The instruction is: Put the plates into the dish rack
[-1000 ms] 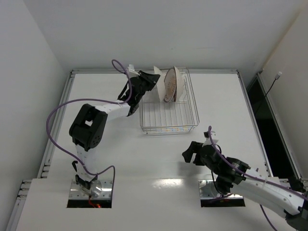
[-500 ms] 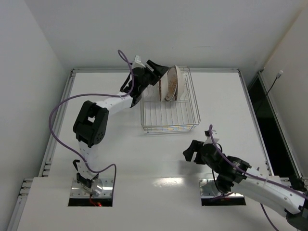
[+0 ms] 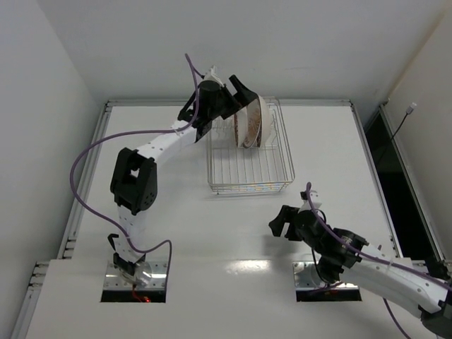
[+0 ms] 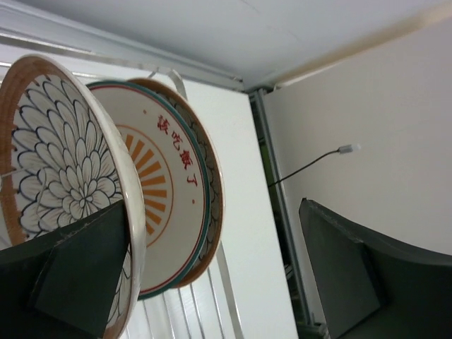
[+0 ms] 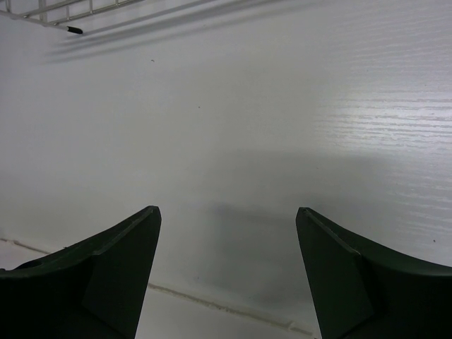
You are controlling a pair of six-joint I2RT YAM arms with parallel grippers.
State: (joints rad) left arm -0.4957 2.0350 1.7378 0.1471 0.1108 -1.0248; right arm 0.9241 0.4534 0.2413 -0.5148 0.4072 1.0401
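Three plates (image 3: pixel 251 123) stand on edge, close together, at the far end of the wire dish rack (image 3: pixel 248 173). The left wrist view shows a lattice petal plate (image 4: pixel 63 169) nearest, then the green-rimmed sunburst plate (image 4: pixel 166 198), then a brown-rimmed plate (image 4: pixel 215 183) behind it. My left gripper (image 3: pixel 239 95) (image 4: pixel 213 203) hovers just above them, open and holding nothing. Its left finger (image 4: pixel 78 275) sits by the nearest plate's rim. My right gripper (image 3: pixel 284 221) (image 5: pixel 227 212) is open and empty, low over the bare table in front of the rack.
Rack wires (image 4: pixel 212 304) run below the plates, and a rack corner (image 5: pixel 56 10) shows at the top left of the right wrist view. A raised metal rim (image 3: pixel 226 104) borders the table. A cable with a white plug (image 4: pixel 345 149) hangs on the right wall.
My left gripper carried a plate into the rack beside the other two, then opened and let it go, rising toward the far edge. The right arm has barely moved.
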